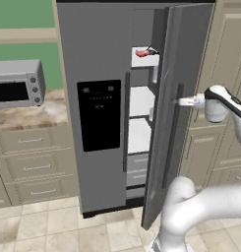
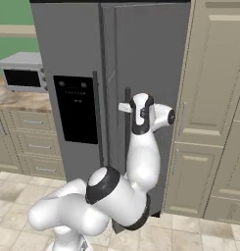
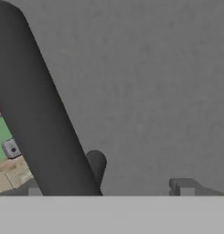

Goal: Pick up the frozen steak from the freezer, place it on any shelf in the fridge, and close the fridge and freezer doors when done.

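1. Steak point(image 1: 141, 52): you see it lying on the top white shelf point(image 1: 144, 61), up and left of the end effector point(image 1: 183, 102).
2. End effector fingers stand apart, pressed against the plain door point(image 1: 173, 98) by its bar handle point(image 3: 38, 114).
3. Dispenser door point(image 1: 95, 108) looks closed.

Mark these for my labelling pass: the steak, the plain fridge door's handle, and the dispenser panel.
steak point(image 1: 141, 52): left base view, middle of the red slab on the top shelf.
fridge door's handle point(image 1: 172, 142): left base view, mid-length of the dark bar.
dispenser panel point(image 1: 99, 115): left base view, centre of the black face.
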{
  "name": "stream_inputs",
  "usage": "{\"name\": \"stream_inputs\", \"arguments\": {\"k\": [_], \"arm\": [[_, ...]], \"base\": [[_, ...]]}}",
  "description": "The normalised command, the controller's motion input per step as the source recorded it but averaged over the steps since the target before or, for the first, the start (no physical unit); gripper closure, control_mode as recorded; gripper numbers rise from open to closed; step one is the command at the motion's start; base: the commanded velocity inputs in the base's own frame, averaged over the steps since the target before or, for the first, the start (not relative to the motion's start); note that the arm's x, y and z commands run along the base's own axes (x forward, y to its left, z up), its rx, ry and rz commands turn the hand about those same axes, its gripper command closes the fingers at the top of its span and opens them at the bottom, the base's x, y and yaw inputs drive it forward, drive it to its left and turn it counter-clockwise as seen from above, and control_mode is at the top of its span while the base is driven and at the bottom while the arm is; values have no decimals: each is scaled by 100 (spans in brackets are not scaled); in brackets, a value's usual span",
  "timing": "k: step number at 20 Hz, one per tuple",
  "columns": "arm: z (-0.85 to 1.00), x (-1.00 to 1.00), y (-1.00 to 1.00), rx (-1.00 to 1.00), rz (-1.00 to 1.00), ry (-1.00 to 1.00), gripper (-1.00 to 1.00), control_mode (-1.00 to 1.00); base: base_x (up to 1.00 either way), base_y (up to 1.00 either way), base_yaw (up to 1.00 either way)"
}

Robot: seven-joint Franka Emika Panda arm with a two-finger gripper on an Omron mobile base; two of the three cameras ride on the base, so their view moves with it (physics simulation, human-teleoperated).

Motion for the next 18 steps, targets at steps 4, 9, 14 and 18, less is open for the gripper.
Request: {"name": "stream_inputs", "arguments": {"k": [4, 9, 14, 18], "arm": [[2, 61, 98, 0, -15, -10, -100, -100], [19, 67, 51, -1, -14, -5, -100, -100], [25, 66, 6, 1, -11, 0, -100, -100], [27, 56, 0, 7, -6, 0, -100, -100]], "base": [[0, 0, 0], [0, 0, 0], [0, 0, 0], [0, 0, 0]]}}
